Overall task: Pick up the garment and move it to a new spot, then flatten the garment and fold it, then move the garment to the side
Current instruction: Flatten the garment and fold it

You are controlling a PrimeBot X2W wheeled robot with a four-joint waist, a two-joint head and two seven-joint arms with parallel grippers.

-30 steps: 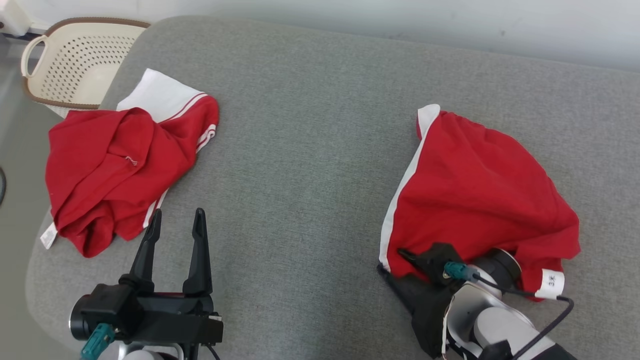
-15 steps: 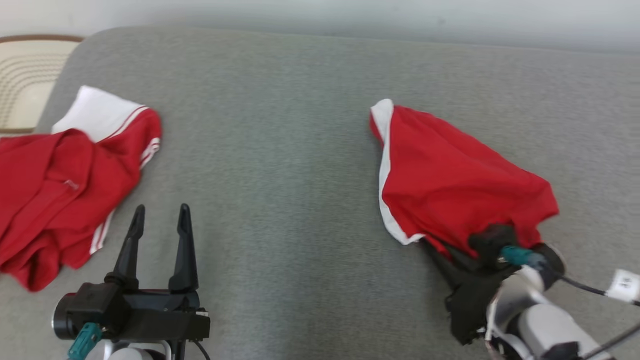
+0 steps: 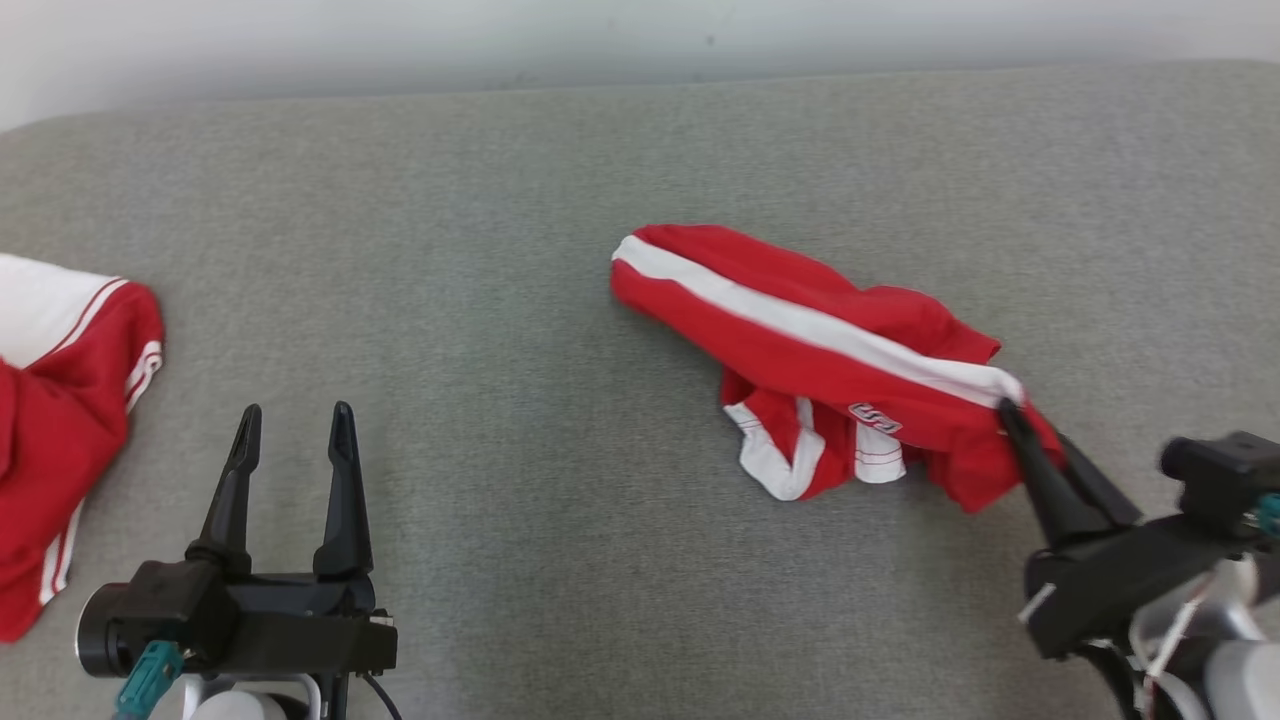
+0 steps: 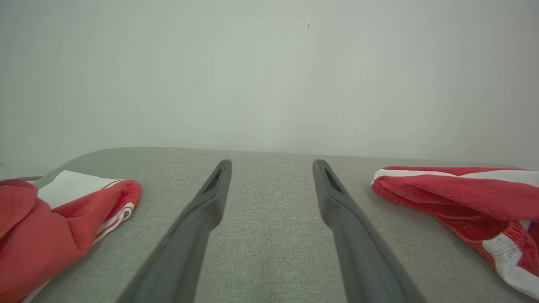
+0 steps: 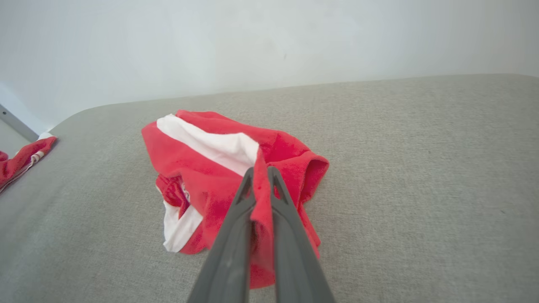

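The right gripper (image 5: 261,173) pinched the red garment (image 3: 800,330) near the cushion's (image 3: 560,200) right edge (left gripper (image 3: 290,412) gaped wide, empty), seemingly mid-move; next, release and flatten.

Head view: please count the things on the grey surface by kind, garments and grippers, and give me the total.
Garments: 2, the held garment and the second garment at the left edge, both red with white.
Grippers: 2, the left gripper, open, and the right gripper, shut on the held garment.
Total: 4
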